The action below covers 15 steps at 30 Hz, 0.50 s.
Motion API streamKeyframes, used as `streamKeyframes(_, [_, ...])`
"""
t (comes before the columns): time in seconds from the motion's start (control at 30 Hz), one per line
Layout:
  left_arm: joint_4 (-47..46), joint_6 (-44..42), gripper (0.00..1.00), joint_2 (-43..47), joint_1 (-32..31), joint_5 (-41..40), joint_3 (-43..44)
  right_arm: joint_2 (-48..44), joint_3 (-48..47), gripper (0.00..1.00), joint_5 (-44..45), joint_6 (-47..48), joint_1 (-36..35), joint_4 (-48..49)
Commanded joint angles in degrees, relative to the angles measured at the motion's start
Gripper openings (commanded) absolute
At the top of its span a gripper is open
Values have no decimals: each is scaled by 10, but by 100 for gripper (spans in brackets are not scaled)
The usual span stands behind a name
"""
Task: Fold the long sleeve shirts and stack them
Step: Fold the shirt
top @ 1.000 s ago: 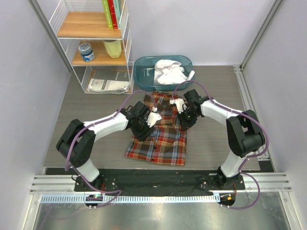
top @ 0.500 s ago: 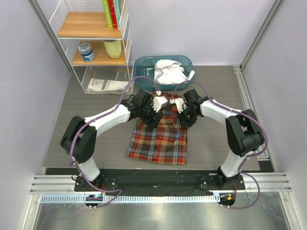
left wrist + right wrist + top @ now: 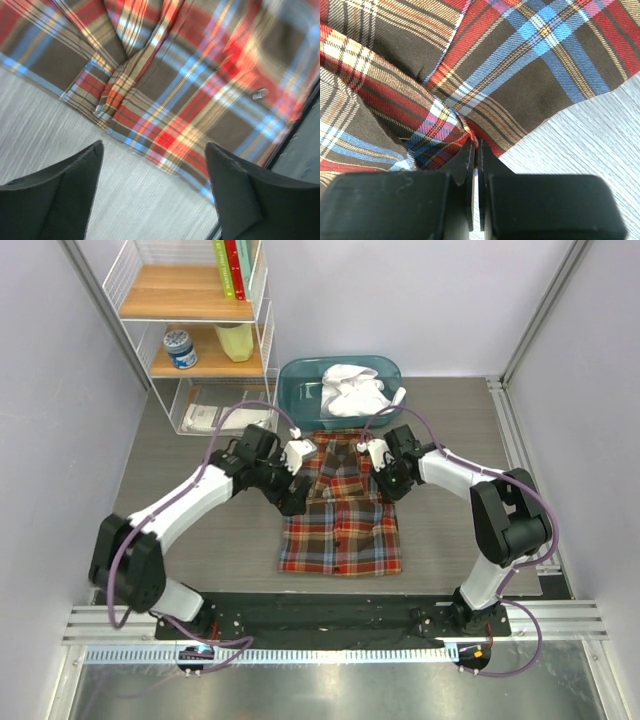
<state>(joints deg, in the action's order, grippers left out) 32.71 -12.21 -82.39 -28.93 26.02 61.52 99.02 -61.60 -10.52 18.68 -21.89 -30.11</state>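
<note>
you're handling a soft, light red, brown, blue and yellow plaid flannel long sleeve shirt (image 3: 340, 525). expect it to drape, sag and wrinkle rather than keep a shape. take it by a hem, seam or doubled corner, where the cloth is thickest, and lift both sides evenly.

it lies on the grey wood-grain table (image 3: 200, 530) at the centre, gathered into a rough rectangle, with its button line running from 12 to 6 o'clock and creases near the top.

your right gripper (image 3: 475, 147) is clamped tight on a fold of plaid at the shirt's 1 o'clock corner. your left gripper (image 3: 154, 150) is spread wide and empty, hovering at the shirt's 11 o'clock edge.

a plain white long sleeve shirt (image 3: 352, 390) sits crumpled in the teal plastic bin (image 3: 300, 400) at 12 o'clock.
</note>
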Motion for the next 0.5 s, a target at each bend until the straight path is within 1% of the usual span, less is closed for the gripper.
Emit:
streamKeyframes(0.0, [51, -69, 78, -113, 14, 5, 51, -35, 3, 1, 0, -5, 4, 22])
streamKeyframes(0.07, [50, -73, 75, -142, 31, 2, 79, -34, 0, 1, -3, 0, 4, 13])
streamKeyframes(0.13, [51, -85, 75, -177, 36, -7, 100, -33, 0, 1, -10, -1, 4, 11])
streamKeyframes(0.23, [60, -106, 70, -210, 39, -12, 117, -35, -4, 1, -18, -1, 4, 6])
streamKeyframes(0.27, [66, -110, 64, -216, 39, -7, 120, -37, -4, 1, -20, -3, 4, 5])
streamKeyframes(0.33, [81, -120, 57, -225, 40, 6, 126, -38, -6, 1, -23, -4, 4, 3])
streamKeyframes(0.37, [86, -122, 46, -229, 39, 12, 126, -42, -7, 1, -26, -5, 4, 1])
streamKeyframes(0.43, [89, -124, 39, -228, 39, 29, 125, -44, -11, 1, -27, -5, 4, -3])
streamKeyframes(0.47, [91, -124, 37, -229, 39, 36, 126, -46, -11, 1, -28, -7, 4, -5])
